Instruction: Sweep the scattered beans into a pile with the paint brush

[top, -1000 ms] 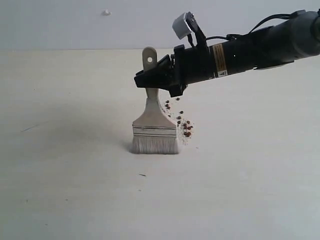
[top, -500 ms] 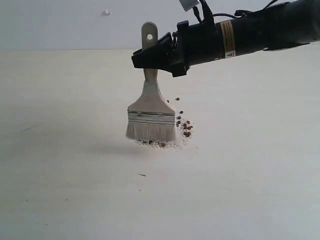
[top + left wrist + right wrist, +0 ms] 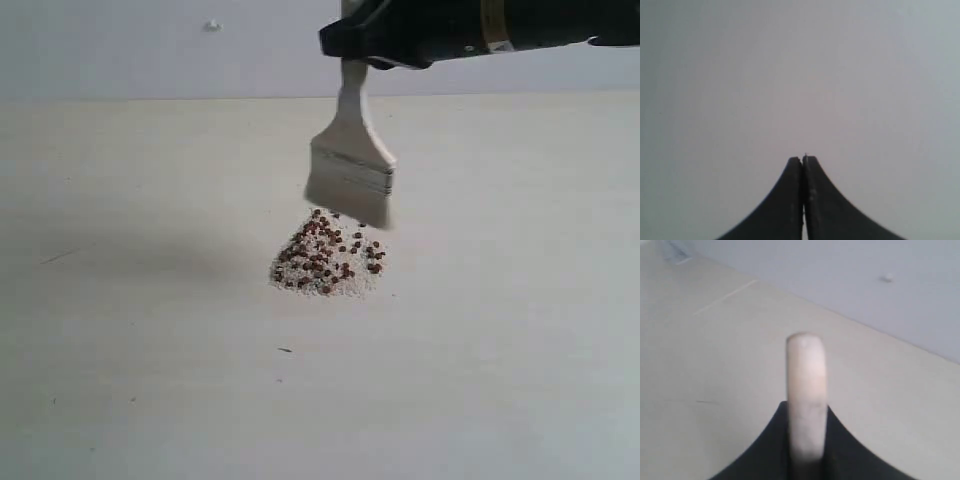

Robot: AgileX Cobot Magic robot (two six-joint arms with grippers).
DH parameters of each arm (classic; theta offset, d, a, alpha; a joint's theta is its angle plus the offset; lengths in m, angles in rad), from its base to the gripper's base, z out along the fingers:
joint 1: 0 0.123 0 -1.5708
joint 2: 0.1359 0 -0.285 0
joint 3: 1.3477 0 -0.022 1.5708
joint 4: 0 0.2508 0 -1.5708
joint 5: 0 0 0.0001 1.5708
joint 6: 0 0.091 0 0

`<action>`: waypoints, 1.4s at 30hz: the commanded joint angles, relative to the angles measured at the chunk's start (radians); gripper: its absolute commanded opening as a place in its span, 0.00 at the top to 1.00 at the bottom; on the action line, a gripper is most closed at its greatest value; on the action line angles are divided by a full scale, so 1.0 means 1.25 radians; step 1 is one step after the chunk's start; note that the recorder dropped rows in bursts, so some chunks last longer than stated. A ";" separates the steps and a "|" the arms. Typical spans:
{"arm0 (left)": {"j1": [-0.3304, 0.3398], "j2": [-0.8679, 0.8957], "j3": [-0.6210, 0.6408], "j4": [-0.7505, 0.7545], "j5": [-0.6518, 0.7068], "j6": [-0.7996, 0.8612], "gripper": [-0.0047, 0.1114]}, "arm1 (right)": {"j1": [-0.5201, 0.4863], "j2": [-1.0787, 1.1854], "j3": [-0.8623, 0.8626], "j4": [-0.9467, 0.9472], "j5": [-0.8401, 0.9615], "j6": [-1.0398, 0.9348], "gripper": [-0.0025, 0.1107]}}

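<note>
The beans [image 3: 326, 258] lie heaped in one small pile with whitish crumbs on the pale table. Above the pile's far side hangs the paint brush [image 3: 350, 172], clear of the surface, bristles down and tilted. My right gripper [image 3: 345, 42] at the top edge of the exterior view is shut on the brush's wooden handle; the right wrist view shows the handle end [image 3: 806, 385] squeezed between the black jaws of the right gripper [image 3: 807, 412]. My left gripper [image 3: 803, 159] is shut and empty, facing a plain grey surface; it does not appear in the exterior view.
The pale table [image 3: 150, 300] spreads all round the pile, with a small dark fleck [image 3: 286, 350] in front of it. A grey wall [image 3: 150, 50] rises behind, bearing a small white mark [image 3: 212, 25].
The right gripper has lifted the brush off the table and carried it up and to the right. The bean pile that the bristles hid now shows almost in full.
</note>
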 commanded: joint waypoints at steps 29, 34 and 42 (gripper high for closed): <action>-0.004 -0.003 0.000 -0.003 0.002 -0.002 0.96 | -0.017 0.204 0.127 0.968 -0.264 -1.125 0.98; -0.004 -0.003 0.000 -0.003 0.002 -0.002 0.96 | -0.109 0.294 -0.008 0.560 -0.281 -0.829 0.98; -0.004 -0.003 0.000 -0.003 0.002 -0.002 0.96 | -0.135 0.358 -0.153 0.307 -0.284 -0.722 0.98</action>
